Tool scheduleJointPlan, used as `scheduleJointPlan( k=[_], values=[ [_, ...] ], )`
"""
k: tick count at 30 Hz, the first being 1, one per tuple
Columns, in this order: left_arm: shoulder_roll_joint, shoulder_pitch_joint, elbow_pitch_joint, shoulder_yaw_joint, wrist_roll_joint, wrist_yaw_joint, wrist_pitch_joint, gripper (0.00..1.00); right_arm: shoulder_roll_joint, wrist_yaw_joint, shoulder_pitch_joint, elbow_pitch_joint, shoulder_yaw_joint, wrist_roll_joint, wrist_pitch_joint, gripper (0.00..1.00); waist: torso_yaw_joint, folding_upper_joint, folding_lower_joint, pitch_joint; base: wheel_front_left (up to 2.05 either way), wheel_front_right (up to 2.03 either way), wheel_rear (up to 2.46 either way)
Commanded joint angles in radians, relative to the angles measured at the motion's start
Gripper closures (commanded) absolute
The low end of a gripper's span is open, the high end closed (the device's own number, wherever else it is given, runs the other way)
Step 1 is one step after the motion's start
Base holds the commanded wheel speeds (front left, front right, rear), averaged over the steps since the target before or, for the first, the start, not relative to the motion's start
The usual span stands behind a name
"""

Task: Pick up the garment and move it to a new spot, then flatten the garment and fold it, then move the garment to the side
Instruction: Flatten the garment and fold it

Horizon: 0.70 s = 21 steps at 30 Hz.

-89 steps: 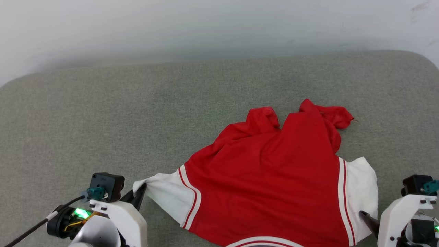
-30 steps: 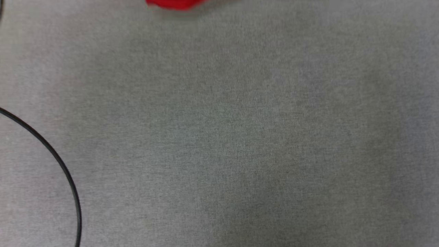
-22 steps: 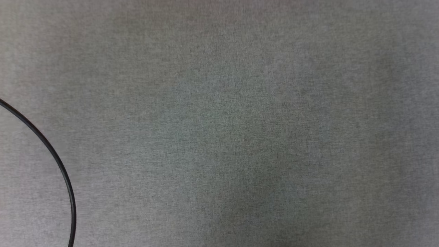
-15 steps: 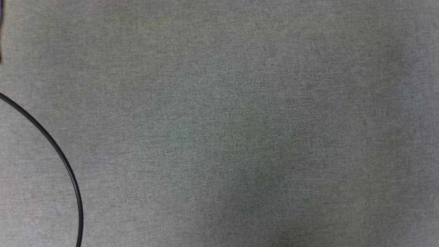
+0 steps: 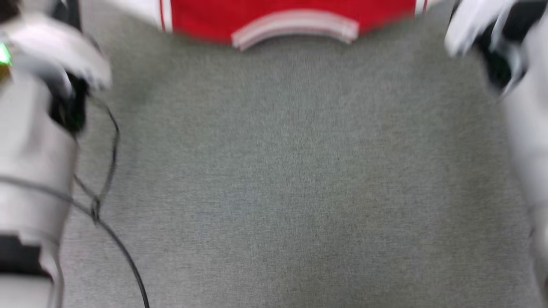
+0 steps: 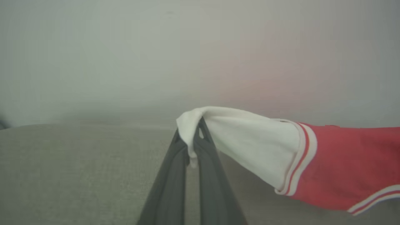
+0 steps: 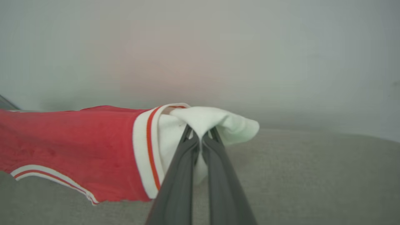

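The garment (image 5: 291, 13), red with a striped white collar band, shows blurred along the top edge of the head view. In the left wrist view my left gripper (image 6: 192, 137) is shut on the tip of one white sleeve (image 6: 250, 140), and the red body (image 6: 343, 162) stretches off to the right, lifted above the grey surface. My right gripper (image 7: 200, 134) is shut on the other white sleeve (image 7: 231, 125), with the red body (image 7: 72, 140) running left. The shirt hangs taut between the two grippers. Its letters and number are hidden.
A grey fabric surface (image 5: 291, 171) spreads below the garment. My pale left arm (image 5: 34, 149) and right arm (image 5: 526, 128) frame the head view, blurred. A black cable (image 5: 111, 231) trails by the left arm. A pale wall (image 6: 125, 47) rises behind the surface.
The head view has swung: half a second ago it held only grey fabric and a cable; now the garment's collar edge and both arms are in it, blurred by motion.
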Motion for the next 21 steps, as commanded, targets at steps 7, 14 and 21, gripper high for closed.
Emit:
scheduleJointPlan(
  k=[7,14,21],
  values=[
    [0.016,0.384,-0.159,0.052,0.036,0.027,-0.008,1.00,-0.027,-0.001,0.326,-0.050,0.068,0.087,-0.026,1.00,-0.009,0.0000,-0.0001,-0.218,0.00,0.00,0.00],
    [0.013,0.744,-0.365,0.108,0.055,0.099,-0.009,1.00,-0.072,-0.001,0.611,-0.152,0.093,0.134,0.005,1.00,-0.013,0.0000,-0.0001,-0.365,0.00,0.00,0.00],
    [0.035,1.061,-0.617,0.115,0.042,0.199,0.034,1.00,-0.105,-0.001,0.895,-0.315,0.036,0.136,0.067,1.00,-0.008,0.0000,-0.0001,-0.460,0.00,0.00,0.00]
  ],
)
